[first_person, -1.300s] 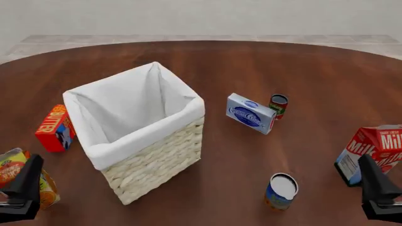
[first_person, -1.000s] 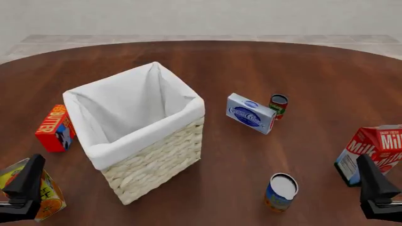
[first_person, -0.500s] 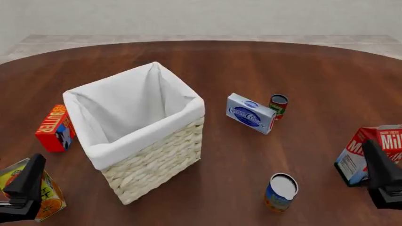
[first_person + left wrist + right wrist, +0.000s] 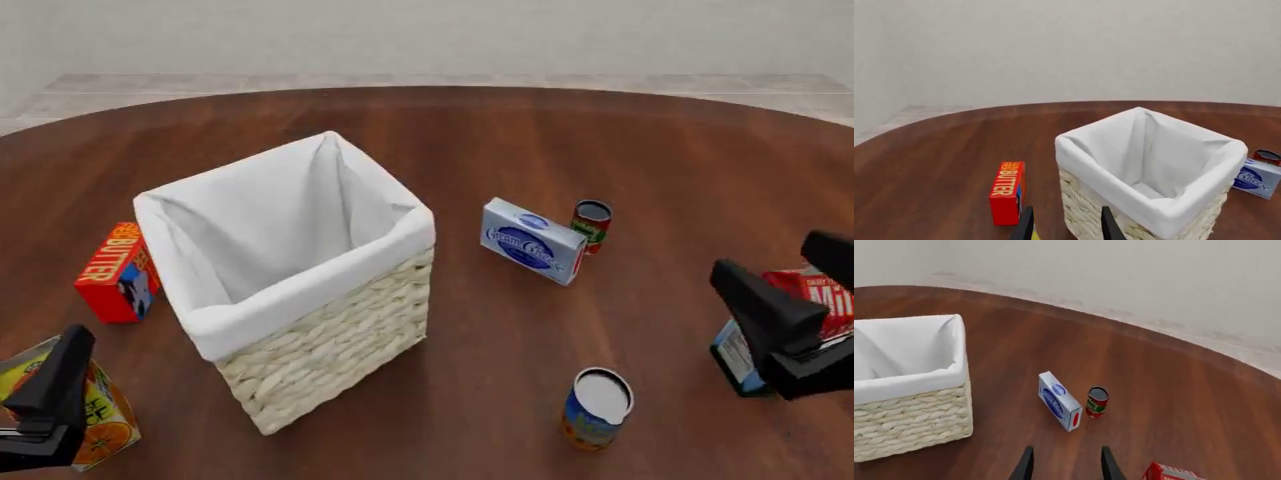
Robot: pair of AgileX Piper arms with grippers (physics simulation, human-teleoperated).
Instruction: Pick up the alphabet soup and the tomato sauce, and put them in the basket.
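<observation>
Right gripper is rising, jaws spread, hiding part of one milk carton. Two cans standing: alphabet soup at 5 o'clock, tomato sauce at 2 o'clock of one basket. Left gripper jaws spread.

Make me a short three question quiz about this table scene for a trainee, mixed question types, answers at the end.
1. True or false: the tall cream wicker basket with a white cloth liner already holds a can.
2. Which stands closest to the small red and green tomato sauce can? A) the red butter box B) the blue and white cream cheese box C) the red and white milk carton
3. Fill in: the blue, orange and yellow alphabet soup can stands upright on the ____ wooden table.

Key: 1 false; 2 B; 3 brown.
</observation>
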